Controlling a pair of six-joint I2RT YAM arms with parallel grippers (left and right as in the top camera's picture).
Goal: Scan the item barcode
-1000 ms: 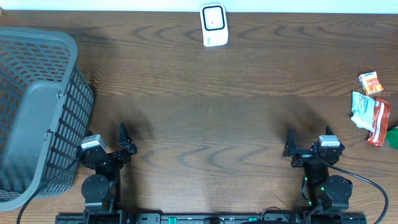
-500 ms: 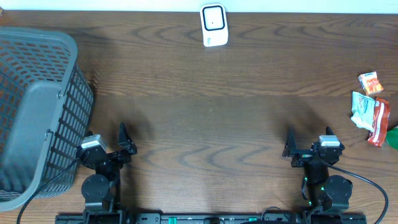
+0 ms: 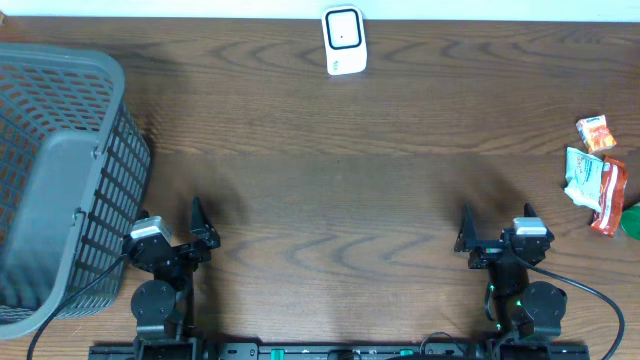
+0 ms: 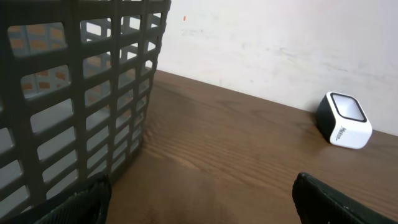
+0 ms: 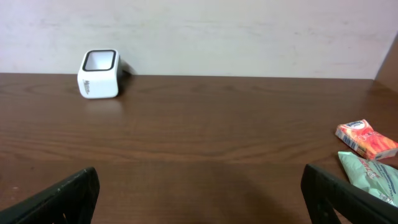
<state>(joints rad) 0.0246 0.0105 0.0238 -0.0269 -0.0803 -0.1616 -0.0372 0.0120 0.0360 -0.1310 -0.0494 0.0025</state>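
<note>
Left gripper [image 3: 168, 222] and right gripper [image 3: 496, 224] are held wide open, nothing grasped, at the front edge of the table [image 3: 340, 170]. A basket [image 3: 120, 190] is set at the far left. A scanner [image 3: 344, 40] is stood at rear centre. Packets [image 3: 590, 175] are laid at the right edge, well apart from scanner and grippers.

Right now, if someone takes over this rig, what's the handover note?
Left gripper: open, empty, near the front edge.
Right gripper: open, empty, near the front edge.
Scanner stands at the far edge, centre.
Items lie at the right edge: orange pack, green-white pouch, red pack.
Basket at left.
Done: nothing picked up.
Left: pick an item, show its barcode to the scanner.
</note>
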